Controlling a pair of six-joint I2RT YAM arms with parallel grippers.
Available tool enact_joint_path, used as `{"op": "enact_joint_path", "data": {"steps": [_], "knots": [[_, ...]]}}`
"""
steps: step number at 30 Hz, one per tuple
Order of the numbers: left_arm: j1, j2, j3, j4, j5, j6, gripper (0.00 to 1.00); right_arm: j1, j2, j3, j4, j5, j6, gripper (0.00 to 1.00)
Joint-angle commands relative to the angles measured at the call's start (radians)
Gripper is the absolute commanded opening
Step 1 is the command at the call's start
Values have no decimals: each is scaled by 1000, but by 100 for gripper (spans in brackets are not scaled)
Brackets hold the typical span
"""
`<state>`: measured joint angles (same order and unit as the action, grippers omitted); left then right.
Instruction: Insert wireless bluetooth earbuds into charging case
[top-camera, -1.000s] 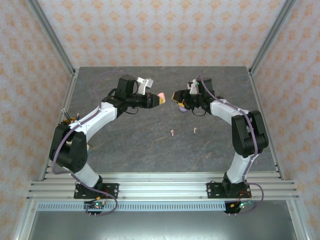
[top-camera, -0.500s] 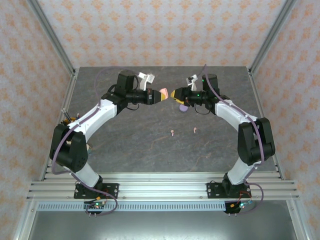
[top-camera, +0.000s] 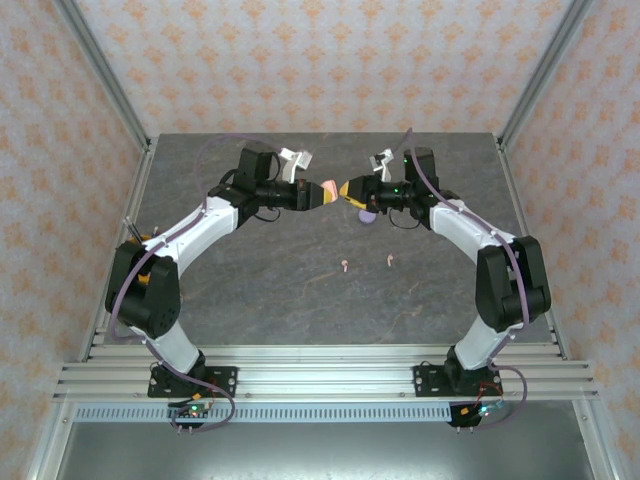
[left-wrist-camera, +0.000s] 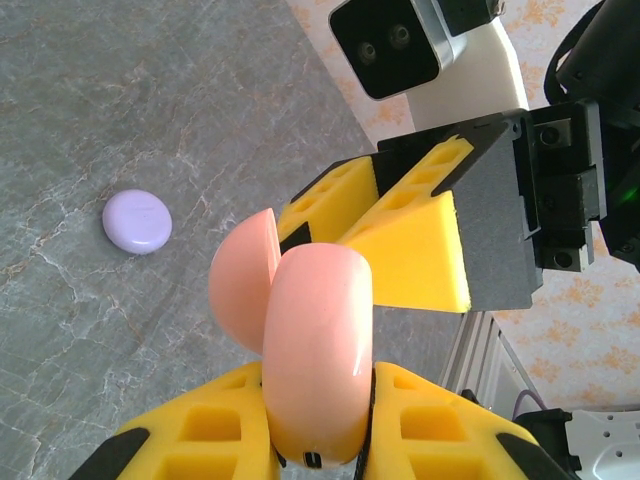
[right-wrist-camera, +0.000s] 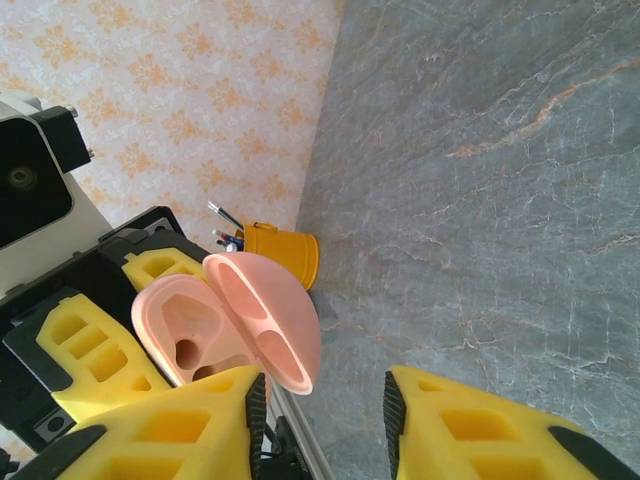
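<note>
right beside the pink case (left-wrist-camera: 315, 370), the right gripper (right-wrist-camera: 325, 425) has its jaws apart with nothing between them, you can see bare surface (top-camera: 280, 290) through the gap. one of its yellow fingers sits just beside the case's lid (left-wrist-camera: 245, 285), though i can't tell if it's actually touching.

the left gripper (left-wrist-camera: 320, 420) is clenched on the pink case, pinching the body from both flat sides and holding it up off the surface. my read on why: held in the air like that, the opening faces the other arm, so the right one can get at the lid and the wells without the case skating around. the lid is swung open, and in the right wrist view both wells look empty.

the pale pink earbuds (top-camera: 345, 265) lie loose on the surface, well apart from the pink case and nearer the arm bases, so nothing's inserted yet. the lilac case (left-wrist-camera: 138, 221) sits closed on the surface, below the pink case and off to the right arm's side. can't spot lilac earbuds anywhere.

guessing next the right gripper needs to take the pink case from the left one.
</note>
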<state>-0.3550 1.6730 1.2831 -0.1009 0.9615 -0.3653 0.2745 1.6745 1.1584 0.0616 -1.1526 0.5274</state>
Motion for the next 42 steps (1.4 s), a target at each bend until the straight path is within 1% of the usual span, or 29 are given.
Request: {"op": "enact_joint_path", "data": {"steps": [1,15,24,27,29,32,35,37,40,42], "knots": [[-13,3,51,7,17,2,4,8,-33,24,33,-25,-6,37],[-34,11,75,-6,25,8,3,31,10,67,37,-19,-1,31],[-39,5,67,2,33,5,3,30,30,82,34,0,-5,12],[-39,2,63,4,31,3,5,29,30,91,27,3,-10,4],[-39,5,60,4,26,4,9,29,30,99,10,8,-19,1],[-39,2,58,4,14,5,24,29,27,117,-27,17,-44,0],[-36,-5,59,-4,-5,10,45,28,23,142,-91,31,-87,0],[-29,-13,67,-18,-10,18,57,28,22,162,-151,43,-131,0],[-7,-29,90,-75,-13,49,69,28,22,198,-254,67,-211,0],[14,-42,109,-129,-11,79,74,27,26,227,-325,87,-276,0]]}}
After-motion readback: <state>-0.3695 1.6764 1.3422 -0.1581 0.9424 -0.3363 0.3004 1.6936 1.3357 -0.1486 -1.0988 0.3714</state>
